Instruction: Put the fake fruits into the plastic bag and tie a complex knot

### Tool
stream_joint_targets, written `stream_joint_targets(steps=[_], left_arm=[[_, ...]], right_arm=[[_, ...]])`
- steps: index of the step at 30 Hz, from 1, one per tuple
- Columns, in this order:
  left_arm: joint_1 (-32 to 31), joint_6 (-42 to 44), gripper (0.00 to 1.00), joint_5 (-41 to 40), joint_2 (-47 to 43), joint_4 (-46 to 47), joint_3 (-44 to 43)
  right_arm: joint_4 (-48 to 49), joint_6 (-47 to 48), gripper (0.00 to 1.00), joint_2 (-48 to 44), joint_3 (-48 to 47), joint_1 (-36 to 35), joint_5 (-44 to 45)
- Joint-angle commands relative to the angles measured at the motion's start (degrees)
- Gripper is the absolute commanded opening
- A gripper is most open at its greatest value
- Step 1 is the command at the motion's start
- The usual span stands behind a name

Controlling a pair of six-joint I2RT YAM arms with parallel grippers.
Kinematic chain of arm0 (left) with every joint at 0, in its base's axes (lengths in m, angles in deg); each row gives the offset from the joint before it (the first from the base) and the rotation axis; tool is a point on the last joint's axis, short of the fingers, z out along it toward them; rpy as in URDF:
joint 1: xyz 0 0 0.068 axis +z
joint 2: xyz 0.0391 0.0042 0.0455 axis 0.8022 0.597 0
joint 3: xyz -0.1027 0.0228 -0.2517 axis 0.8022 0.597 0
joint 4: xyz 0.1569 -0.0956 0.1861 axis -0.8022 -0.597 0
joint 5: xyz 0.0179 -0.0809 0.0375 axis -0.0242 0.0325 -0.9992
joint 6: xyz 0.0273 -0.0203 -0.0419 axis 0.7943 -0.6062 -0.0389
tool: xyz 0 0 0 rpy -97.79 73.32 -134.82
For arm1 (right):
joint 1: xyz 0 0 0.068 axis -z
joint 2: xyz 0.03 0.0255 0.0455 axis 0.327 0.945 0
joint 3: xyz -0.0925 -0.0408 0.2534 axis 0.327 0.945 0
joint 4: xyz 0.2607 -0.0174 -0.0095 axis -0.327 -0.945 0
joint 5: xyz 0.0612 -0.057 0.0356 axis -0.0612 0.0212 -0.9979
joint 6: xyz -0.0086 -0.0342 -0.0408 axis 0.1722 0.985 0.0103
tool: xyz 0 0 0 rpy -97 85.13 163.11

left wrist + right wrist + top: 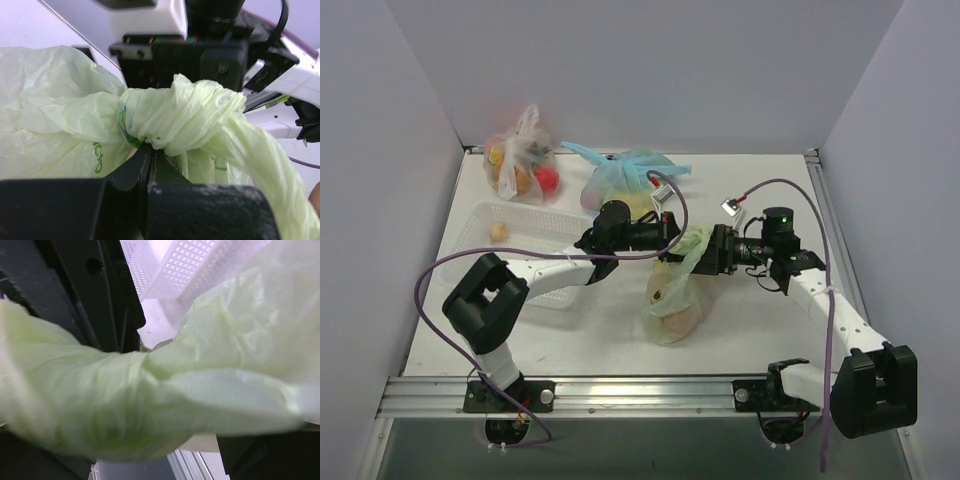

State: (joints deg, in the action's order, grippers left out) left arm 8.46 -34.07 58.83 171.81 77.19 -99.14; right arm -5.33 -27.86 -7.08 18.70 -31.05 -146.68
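White tabletop [770, 330], left pincer [150, 152] tight on plastic bag [50, 110] beneath knot.

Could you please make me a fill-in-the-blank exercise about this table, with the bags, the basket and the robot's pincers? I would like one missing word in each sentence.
1. The top of the green bag is twisted and tied into a ____.
2. The left pincer is ____ on the green plastic just under that.
3. In the top view, the white basket lies to the ____ of the green bag.
4. The third bag, beside the clear bag at the back, is light ____.

Missing words: knot; shut; left; blue.
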Motion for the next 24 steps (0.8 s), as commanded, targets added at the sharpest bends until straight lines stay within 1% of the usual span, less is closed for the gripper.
stream_joint_targets(steps=[1, 2, 3, 5, 6, 8, 9, 11, 12, 14, 15, 19, 20, 22, 24], left_arm=[[0.2, -1.7, 0.0, 2.6, 0.0, 7.8, 0.5], [0.4, -1.7, 0.0, 2.6, -0.1, 7.9, 1.2], [0.5, -1.7, 0.0, 2.5, -0.3, 7.9, 1.4], [0.6, -1.8, 0.0, 2.8, -0.3, 8.0, 1.6], [0.7, -1.8, 0.0, 2.9, -0.4, 8.1, 1.8], [0.8, -1.8, 0.0, 2.9, -0.5, 8.1, 2.0], [0.8, -1.8, 0.0, 3.0, -0.4, 8.0, 2.1], [0.9, -1.8, 0.0, 3.2, -0.5, 8.1, 2.2], [0.9, -1.8, 0.0, 3.3, -0.5, 8.0, 2.3], [1.0, -1.6, 0.0, 3.6, -0.7, 8.0, 2.3], [0.9, -1.4, 0.0, 3.6, -0.7, 7.7, 2.4], [1.0, -1.0, 0.0, 3.8, -1.2, 7.2, 3.1], [1.0, -1.0, 0.0, 3.9, -1.1, 7.1, 3.1], [0.8, -1.5, 0.0, 4.4, -0.4, 7.1, 2.8], [0.2, -2.0, 0.0, 4.5, 0.1, 7.1, 2.6]], right_arm=[[-14.7, 10.9, 0.8, -4.0, -8.3, 4.6, -2.7], [-17.4, 12.3, 0.8, -4.4, -9.1, 7.3, -4.3], [-21.4, 14.5, 0.8, -4.7, -9.8, 9.0, -5.0], [-25.6, 16.8, 0.8, -5.8, -11.0, 11.7, -6.4], [-28.9, 18.9, 0.8, -6.1, -11.2, 14.1, -7.3], [-30.6, 20.1, 0.8, -7.1, -11.3, 15.6, -7.6], [-30.8, 20.3, 0.76, -7.4, -11.2, 16.5, -7.4], [-30.5, 20.6, 0.71, -7.3, -11.1, 17.0, -6.2], [-30.0, 20.6, 0.61, -6.4, -11.1, 17.2, -5.4], [-27.7, 18.2, 0.52, -5.5, -10.9, 17.3, -5.0], [-24.6, 16.8, 0.46, -4.9, -10.6, 17.7, -5.1], [-19.7, 13.2, 0.41, -3.3, -10.2, 17.7, -6.9], [-17.4, 11.1, 0.4, -3.2, -9.7, 17.3, -7.0], [-17.2, 10.2, 0.4, -3.2, -8.7, 15.2, -7.1], [-17.2, 9.9, 0.42, -4.0, -7.4, 13.6, -6.4]])
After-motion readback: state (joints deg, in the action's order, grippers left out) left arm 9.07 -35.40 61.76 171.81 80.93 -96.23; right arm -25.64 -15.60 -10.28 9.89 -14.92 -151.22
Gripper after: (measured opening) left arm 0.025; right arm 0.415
